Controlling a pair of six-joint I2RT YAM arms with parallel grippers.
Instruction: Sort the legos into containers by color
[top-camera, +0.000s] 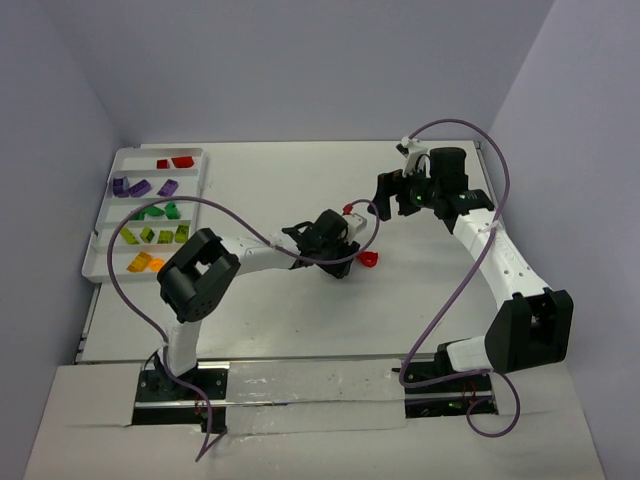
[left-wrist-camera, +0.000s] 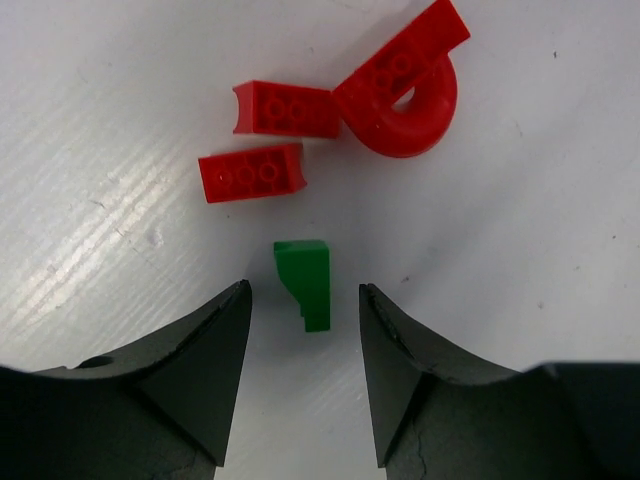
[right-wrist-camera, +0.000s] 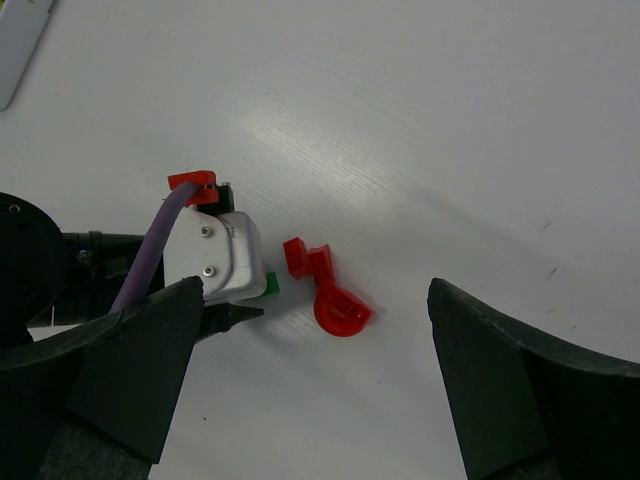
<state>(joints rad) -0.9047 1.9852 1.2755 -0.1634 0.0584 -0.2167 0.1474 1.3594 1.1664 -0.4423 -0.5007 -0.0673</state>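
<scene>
Pale lavender walls (top-camera: 300, 60) are enclosing the white table (top-camera: 280, 170) at nine, twelve and three o'clock; light is glinting off its surface.

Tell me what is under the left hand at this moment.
A green lego lies on the table between the fingers of the open left hand, untouched. Three red legos lie just beyond. From above, the hand hides the green one.

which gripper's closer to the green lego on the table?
Left. The left gripper has its open fingers on either side of the green lego, not touching it. The right gripper, also open, hangs farther off, past the red legos.
</scene>
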